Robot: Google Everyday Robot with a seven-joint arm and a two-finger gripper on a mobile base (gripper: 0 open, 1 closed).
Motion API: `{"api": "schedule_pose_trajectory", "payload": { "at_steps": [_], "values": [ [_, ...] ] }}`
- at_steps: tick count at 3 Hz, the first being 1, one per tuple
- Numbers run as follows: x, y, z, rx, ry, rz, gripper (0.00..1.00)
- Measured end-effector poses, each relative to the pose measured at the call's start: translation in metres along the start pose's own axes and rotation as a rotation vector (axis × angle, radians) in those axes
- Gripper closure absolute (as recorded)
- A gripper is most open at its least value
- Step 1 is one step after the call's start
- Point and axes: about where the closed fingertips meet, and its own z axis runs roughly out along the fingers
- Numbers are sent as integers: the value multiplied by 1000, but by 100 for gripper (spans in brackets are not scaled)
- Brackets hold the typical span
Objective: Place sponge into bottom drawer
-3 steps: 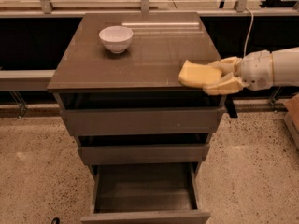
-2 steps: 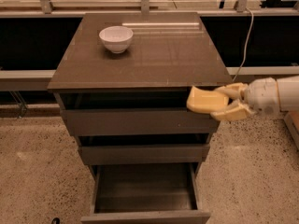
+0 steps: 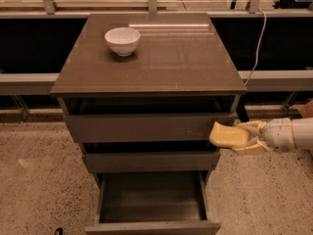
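Descending in the camera view, the hand [image 3: 239, 138] grips the sponge [image 3: 228, 134] firmly between its fingers. One second ago both were level with the desk [image 3: 171, 62]; now they hang above and to the right of the bottom drawer [image 3: 151, 226], which stands pulled open. The sponge is not yet over the drawer cavity. Judgement: transport is about half complete; a move left and down, then release, remains.

Pale yellow sponge [image 3: 228, 134] gripped in cream hand [image 3: 238, 138] right of grey-brown cabinet [image 3: 142, 128]; white bowl [image 3: 122, 40] on its brown surface [image 3: 166, 60]; floor [image 3: 39, 180] speckled beige.
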Motion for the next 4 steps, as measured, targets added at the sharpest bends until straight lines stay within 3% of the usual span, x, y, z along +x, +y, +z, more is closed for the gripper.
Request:
{"api": "schedule_pose_trajectory", "payload": {
  "at_steps": [1,2,3,4],
  "values": [
    [11,-4,1,16,17,6,100],
    [14,11,33,-87,-3,-2,100],
    [47,49,88,-159,-79,-34,100],
    [79,85,134,-192,-129,-160,100]
  ]
}}
